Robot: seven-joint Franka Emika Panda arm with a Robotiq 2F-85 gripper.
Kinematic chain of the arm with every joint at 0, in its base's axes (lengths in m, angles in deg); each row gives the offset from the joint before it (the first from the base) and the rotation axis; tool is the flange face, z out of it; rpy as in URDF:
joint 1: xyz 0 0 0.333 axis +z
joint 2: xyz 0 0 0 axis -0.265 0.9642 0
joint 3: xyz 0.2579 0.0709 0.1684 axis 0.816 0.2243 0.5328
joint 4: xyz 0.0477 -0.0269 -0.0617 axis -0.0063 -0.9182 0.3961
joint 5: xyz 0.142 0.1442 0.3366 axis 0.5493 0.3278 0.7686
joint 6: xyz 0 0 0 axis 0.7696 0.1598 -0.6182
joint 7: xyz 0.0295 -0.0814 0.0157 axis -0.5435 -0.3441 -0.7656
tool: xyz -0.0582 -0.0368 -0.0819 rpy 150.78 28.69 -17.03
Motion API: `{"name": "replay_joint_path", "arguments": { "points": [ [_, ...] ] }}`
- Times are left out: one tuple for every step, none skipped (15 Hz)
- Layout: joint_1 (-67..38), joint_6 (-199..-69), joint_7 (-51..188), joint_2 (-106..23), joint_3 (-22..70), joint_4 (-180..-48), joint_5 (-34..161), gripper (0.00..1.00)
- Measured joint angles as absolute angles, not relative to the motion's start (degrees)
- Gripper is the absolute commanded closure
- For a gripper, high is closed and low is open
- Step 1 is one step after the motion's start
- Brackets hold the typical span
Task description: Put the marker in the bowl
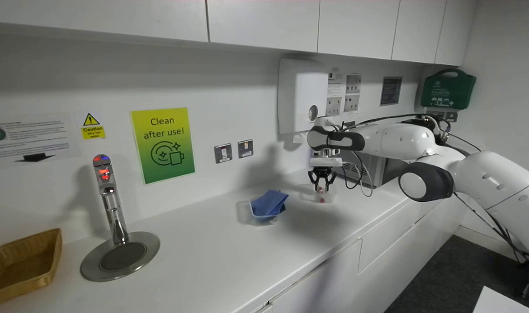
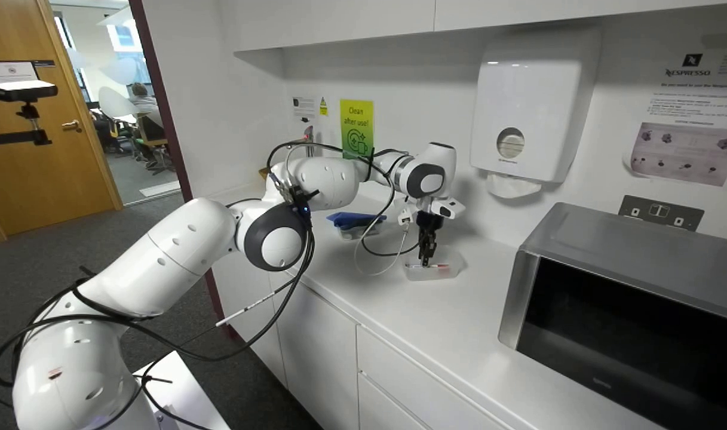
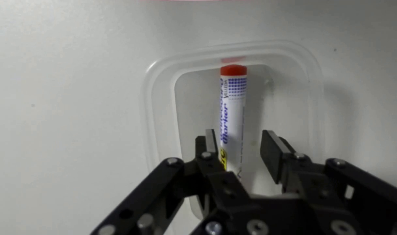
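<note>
The white marker (image 3: 233,107) with a red end lies in a clear plastic bowl (image 3: 164,107), a rounded rectangular tub on the white counter. My gripper (image 3: 236,138) is open, with one finger on each side of the marker's lower part. The left finger is close to the marker and a gap shows on the right. The marker's near end is hidden behind the gripper. In both exterior views the gripper (image 1: 322,189) (image 2: 425,263) points down into the bowl (image 1: 329,198) (image 2: 420,275). The marker (image 2: 439,266) shows there as a thin red and white line.
A second clear container (image 1: 256,215) with a blue cloth (image 1: 269,202) stands farther along the counter. A microwave (image 2: 626,304) stands beside the bowl. A paper towel dispenser (image 2: 533,107) hangs on the wall. A tap (image 1: 113,204) and a wicker basket (image 1: 25,261) are at the far end.
</note>
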State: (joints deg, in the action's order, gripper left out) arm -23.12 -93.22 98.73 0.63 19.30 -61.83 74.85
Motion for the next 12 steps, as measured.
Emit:
{"name": "replay_joint_path", "arguments": {
  "points": [
    [-23.1, -93.2, 98.7, 0.6, 19.3, -61.7, 74.9, 0.17],
    [-23.0, -93.2, 98.7, 0.6, 19.3, -61.6, 74.9, 0.11],
    [-22.9, -93.2, 98.7, 0.6, 19.3, -61.3, 74.9, 0.04],
    [-22.7, -93.2, 98.6, 0.6, 19.3, -61.0, 74.9, 0.01],
    [-22.4, -93.2, 98.5, 0.4, 19.3, -60.8, 74.8, 0.0],
    [-22.0, -93.2, 98.4, 0.1, 19.3, -60.5, 74.8, 0.0],
    [-21.4, -93.2, 98.2, -0.3, 19.3, -60.3, 74.8, 0.0],
    [-20.7, -93.2, 97.7, -0.8, 19.3, -60.3, 74.8, 0.0],
    [-19.9, -93.2, 96.9, -1.5, 19.4, -60.3, 74.8, 0.0],
    [-19.1, -93.1, 95.6, -2.2, 19.5, -60.4, 74.8, 0.0],
    [-18.2, -92.5, 93.9, -3.1, 19.8, -60.7, 74.8, 0.0],
    [-17.4, -91.6, 92.1, -3.9, 20.1, -60.9, 74.8, 0.0]
  ]
}}
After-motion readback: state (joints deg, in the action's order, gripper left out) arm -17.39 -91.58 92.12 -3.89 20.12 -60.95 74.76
